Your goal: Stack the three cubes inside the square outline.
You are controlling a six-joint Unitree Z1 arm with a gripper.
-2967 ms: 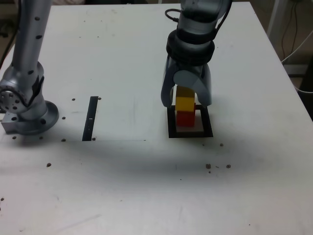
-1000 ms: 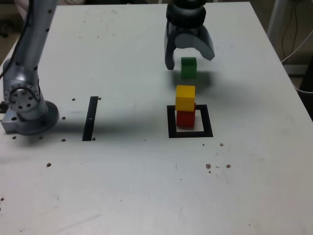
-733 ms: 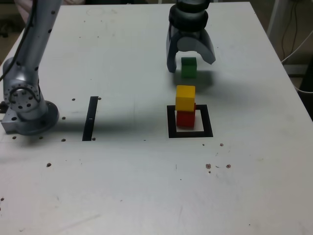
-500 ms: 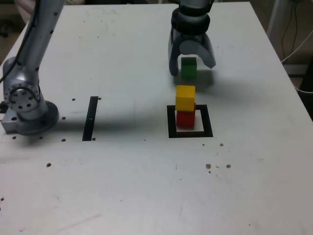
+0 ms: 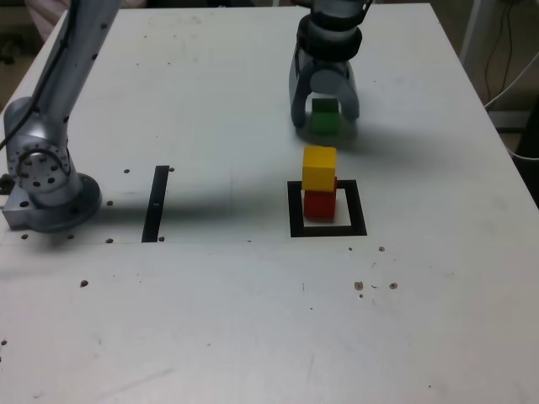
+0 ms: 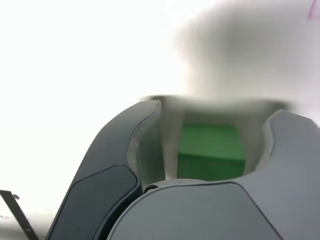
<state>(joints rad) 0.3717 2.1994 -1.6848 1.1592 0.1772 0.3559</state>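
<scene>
And here's the gripper (image 5: 326,118), right down around the green cube (image 5: 325,118), jaws apart, one to either side of it! The wrist view shows daylight between the cube and each jaw, so nothing is clamped. The green cube sits on the white table (image 5: 227,320), well outside the square outline (image 5: 360,208).

Now out to the stack, nearer the exterior camera than the green cube: the yellow cube (image 5: 319,168) is up on top, the red cube (image 5: 320,204) underneath, and that red one stands inside the black square outline, white showing beside it. Two high in there, with green on its own beyond them!

Farther over, toward the exterior view's left, there's the straight black strip (image 5: 156,204) lying flat on the table, and past it the round arm base (image 5: 59,206), the grey arm (image 5: 72,76) rising from it and leaning up out of the picture. Small dark specks dot the tabletop too.
</scene>
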